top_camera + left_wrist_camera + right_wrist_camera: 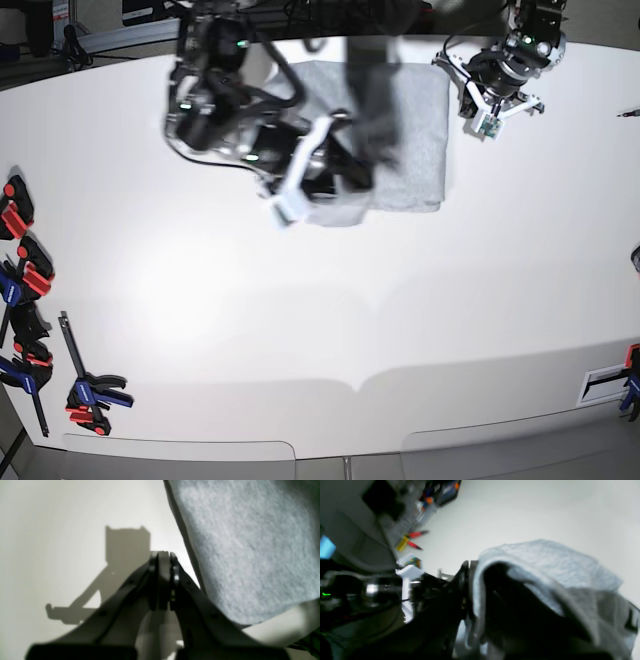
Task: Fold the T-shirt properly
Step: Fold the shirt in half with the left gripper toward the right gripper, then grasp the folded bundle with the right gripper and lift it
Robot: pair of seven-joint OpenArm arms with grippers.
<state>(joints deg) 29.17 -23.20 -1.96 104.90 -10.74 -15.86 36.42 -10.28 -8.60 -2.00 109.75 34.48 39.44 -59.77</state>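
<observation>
The T-shirt (420, 130) lies as a light grey folded block at the far middle of the white table (300, 330). In the right wrist view my right gripper (470, 566) is shut on a fold of the T-shirt (545, 560), and the cloth drapes over one finger and hangs down. From the base camera that gripper (348, 182) sits at the shirt's near left corner, with the cloth lifted there. My left gripper (163, 555) is shut on nothing and hovers over bare table just left of the T-shirt (250, 555) edge. The left arm (500, 75) stands to the right of the shirt.
Several red, blue and black clamps (25, 290) lie along the table's left edge, with one more (90, 395) near the front left. Red and yellow tools (410, 540) show blurred beyond the table in the right wrist view. A small clamp (630, 385) sits at the right edge.
</observation>
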